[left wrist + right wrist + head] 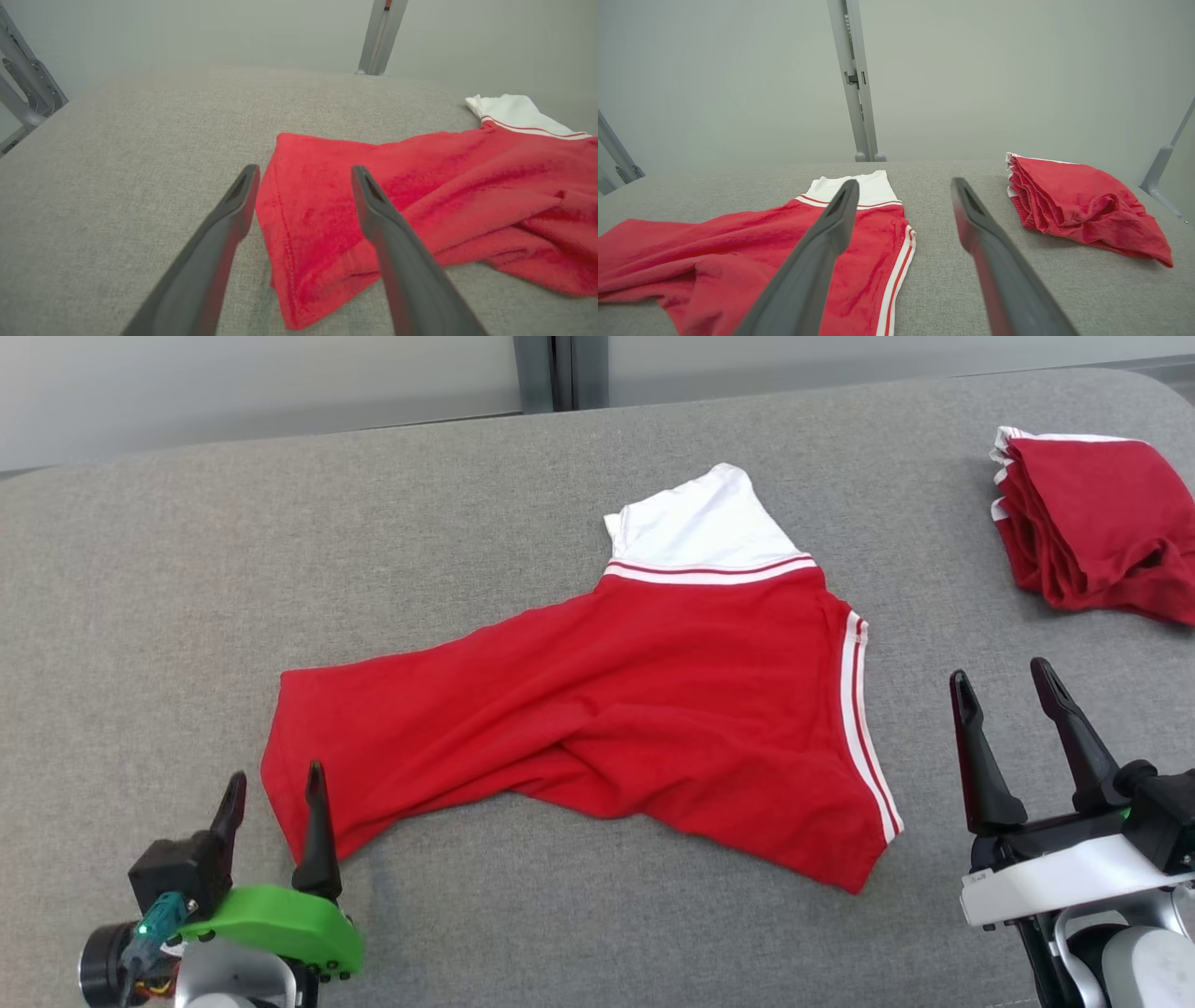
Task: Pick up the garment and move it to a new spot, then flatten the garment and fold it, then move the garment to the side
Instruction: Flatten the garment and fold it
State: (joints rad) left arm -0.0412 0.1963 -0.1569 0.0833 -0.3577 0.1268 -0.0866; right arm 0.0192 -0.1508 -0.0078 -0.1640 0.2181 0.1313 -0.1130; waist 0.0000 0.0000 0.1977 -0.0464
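A red garment [653,700] with a white band and white side stripes lies spread and rumpled on the grey padded table [140,597]. Its near-left corner [303,224] sits between the tips of my left gripper [274,787], which stands open at the lower left with nothing held. In the left wrist view that gripper [303,170] points over the red corner. My right gripper [1004,675] is open at the lower right, apart from the garment's striped edge [899,270]. The right wrist view shows the right gripper [903,184] above bare grey fabric, the garment [738,252] to its left.
A second red garment [1092,518], folded into a pile, rests at the table's far right [1078,205]. Behind the table runs a pale wall with a grey vertical post [558,371]. Grey frame bars [23,88] stand off the table's left.
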